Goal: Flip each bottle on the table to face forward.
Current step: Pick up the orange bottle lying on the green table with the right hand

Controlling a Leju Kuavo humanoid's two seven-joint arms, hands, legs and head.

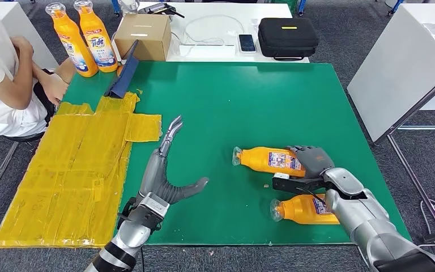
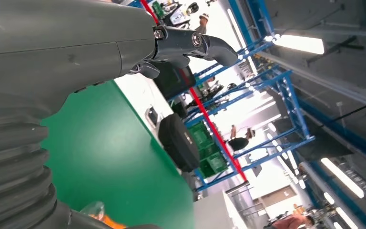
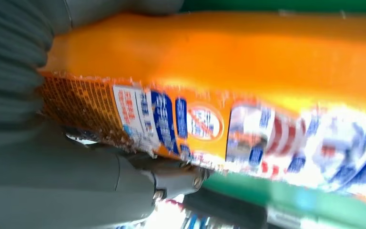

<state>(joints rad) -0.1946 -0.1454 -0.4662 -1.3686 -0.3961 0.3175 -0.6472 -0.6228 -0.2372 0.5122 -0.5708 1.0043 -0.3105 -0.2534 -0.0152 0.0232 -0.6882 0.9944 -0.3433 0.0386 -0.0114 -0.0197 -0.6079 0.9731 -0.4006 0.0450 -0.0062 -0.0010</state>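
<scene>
Nearest the robot, on the right side of the green desk, an orange bottle lies on its side close to the front edge, its clear cap toward the middle of the desk and part of its body hidden by the right forearm. Just beyond it a second orange bottle also lies on its side, cap the same way, label up; the right robot hand is wrapped over its base end, fingers curled around the body, and the right wrist view shows the orange body and blurred blue-and-white label pressed close against the palm. On the left, the left robot hand hovers above the desk, fingers stretched forward and thumb spread aside, holding nothing. Beside it a patch of yellow tape strips covers the desk's left part. At the far left corner two upright orange bottles stand side by side, next to a tilted dark blue board and a cardboard box. A seated person rests an arm there. Beyond, a white table carries a phone and a black case.
</scene>
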